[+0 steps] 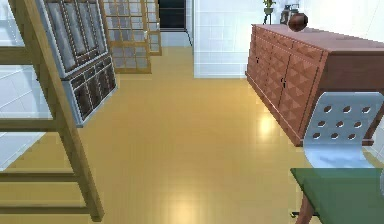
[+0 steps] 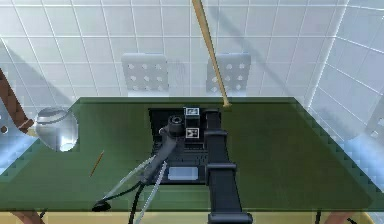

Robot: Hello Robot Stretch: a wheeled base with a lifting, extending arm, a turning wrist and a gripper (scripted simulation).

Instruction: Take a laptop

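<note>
Reaching hand (image 2: pixel 166 146) at laptop (image 2: pixel 183 172), hold unclear

Bench (image 2: pixel 300 140) top: dark green. Far wall (image 2: pixel 80 50): white square tiles. Floor (image 1: pixel 180 130): plain yellow-tan. Sideboard (image 1: pixel 300 75), right: reddish-brown, diamond-patterned doors. Chair (image 1: pixel 340 118): pale grey, back dotted with round holes.

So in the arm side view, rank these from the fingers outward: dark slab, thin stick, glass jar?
1. Dark slab, right by them, mid-picture.
2. Thin stick, off to the left.
3. Glass jar, far left.
</note>
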